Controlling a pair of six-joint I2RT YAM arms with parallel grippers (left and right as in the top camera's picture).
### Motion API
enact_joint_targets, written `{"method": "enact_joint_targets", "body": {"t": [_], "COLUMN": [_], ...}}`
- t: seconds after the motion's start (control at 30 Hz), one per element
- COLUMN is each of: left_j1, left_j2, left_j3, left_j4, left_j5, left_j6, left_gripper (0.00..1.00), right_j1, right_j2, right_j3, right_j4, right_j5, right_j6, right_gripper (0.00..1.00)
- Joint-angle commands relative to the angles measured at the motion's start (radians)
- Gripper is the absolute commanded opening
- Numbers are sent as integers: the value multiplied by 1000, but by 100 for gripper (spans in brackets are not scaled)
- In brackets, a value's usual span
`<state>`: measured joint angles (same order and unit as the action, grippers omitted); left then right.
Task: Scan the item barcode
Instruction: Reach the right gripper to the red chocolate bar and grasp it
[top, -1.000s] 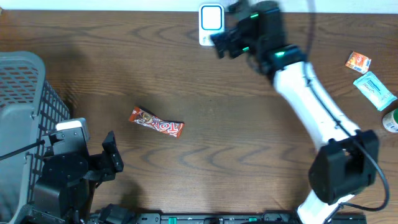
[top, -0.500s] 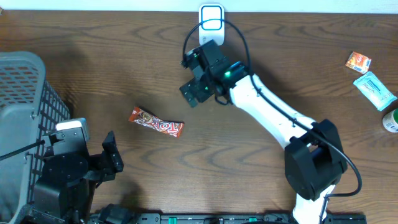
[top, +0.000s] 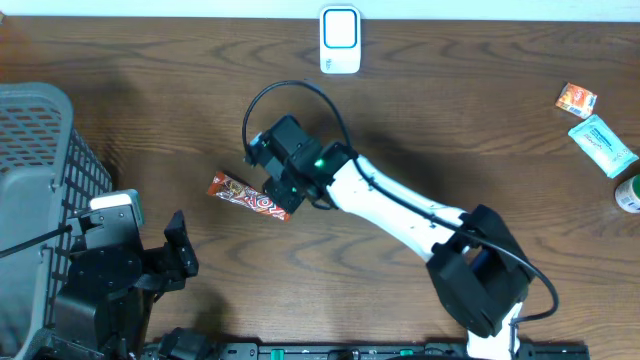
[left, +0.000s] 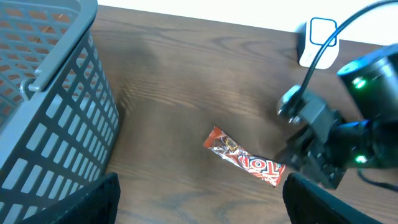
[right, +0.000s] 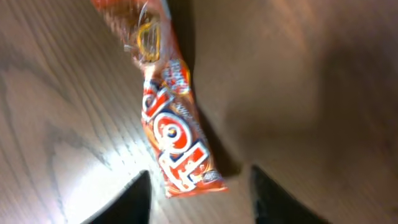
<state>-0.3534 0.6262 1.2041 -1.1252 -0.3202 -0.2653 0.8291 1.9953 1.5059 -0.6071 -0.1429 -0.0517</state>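
Candy bar, end below fingers of right tool

Right claw ajar; left claw wide.

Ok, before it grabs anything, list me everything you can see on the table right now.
candy bar: 1, red-orange wrapper, lying flat left of the table's centre
scanner: 1, white with a blue outline, middle of the far edge
basket: 1, grey, left edge
small packet: 1, orange, far right
flat pack: 1, light teal, far right, just nearer than the small packet
cut-off item: 1, green and white, right edge; cannot identify
table: 1, dark wood
left gripper: 1, black, open and empty, near-left beside the basket
right gripper: 1, black on a white arm, fingers apart above the candy bar's right end
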Motion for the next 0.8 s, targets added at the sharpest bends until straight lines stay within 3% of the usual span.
{"method": "enact_joint_targets", "body": {"t": [0.0, 0.1, 0.33, 0.63, 0.77], "left_j1": [5, 5, 5, 5, 5], "left_j2": [-1, -2, -1, -2, -1], "left_j3": [0, 0, 0, 0, 0], "left_j4": [-1, -1, -1, -1, -1], "left_j5": [-10, -10, -10, -10, -10], "left_j6": [-9, -9, -9, -9, -9], "left_gripper": [84, 84, 84, 84, 84], "right_j1": [23, 27, 22, -61, -109], "right_j2": [20, 21, 55, 150, 165], "right_j3": [-27, -47, -115, -115, -115], "right_j4": [13, 14, 58, 122, 113], "right_j5": [-5, -5, -56, -397, -461], "right_j6": [5, -24, -163, -212, -211], "right_gripper": [79, 93, 99, 85, 69]}}
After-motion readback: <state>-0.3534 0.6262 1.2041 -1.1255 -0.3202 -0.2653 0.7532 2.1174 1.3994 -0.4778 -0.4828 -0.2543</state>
